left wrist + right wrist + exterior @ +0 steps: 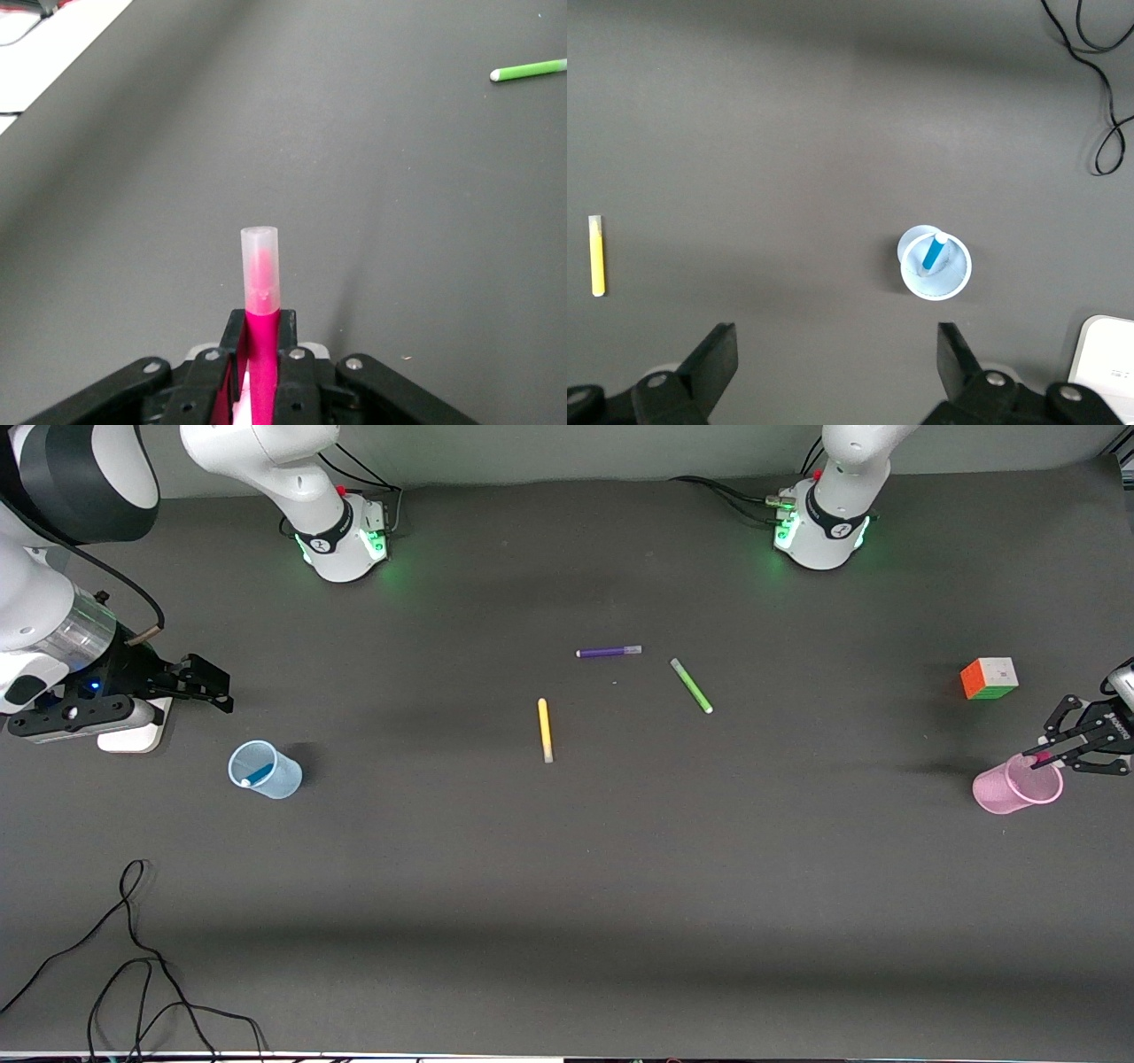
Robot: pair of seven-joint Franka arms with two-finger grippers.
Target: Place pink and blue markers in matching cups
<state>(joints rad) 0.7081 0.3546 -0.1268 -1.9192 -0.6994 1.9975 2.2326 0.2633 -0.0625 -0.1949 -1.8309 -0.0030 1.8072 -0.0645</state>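
The pale blue cup point(264, 769) stands toward the right arm's end of the table with the blue marker point(257, 776) inside it. Both also show in the right wrist view: the cup point(935, 264) and the marker point(932, 252). My right gripper point(208, 686) is open and empty, up in the air beside the cup; it also shows in the right wrist view point(837, 345). My left gripper point(1076, 740) is shut on the pink marker point(1042, 759) at the rim of the pale pink cup point(1017, 784). In the left wrist view the marker point(261, 266) sticks out past the gripper point(263, 323); the cup is hidden there.
A purple marker point(609, 652), a green marker point(691, 685) and a yellow marker point(545, 730) lie mid-table. A colour cube point(989, 678) sits farther from the camera than the pink cup. A white block point(133, 731) lies under the right hand. A black cable point(133, 957) loops near the front edge.
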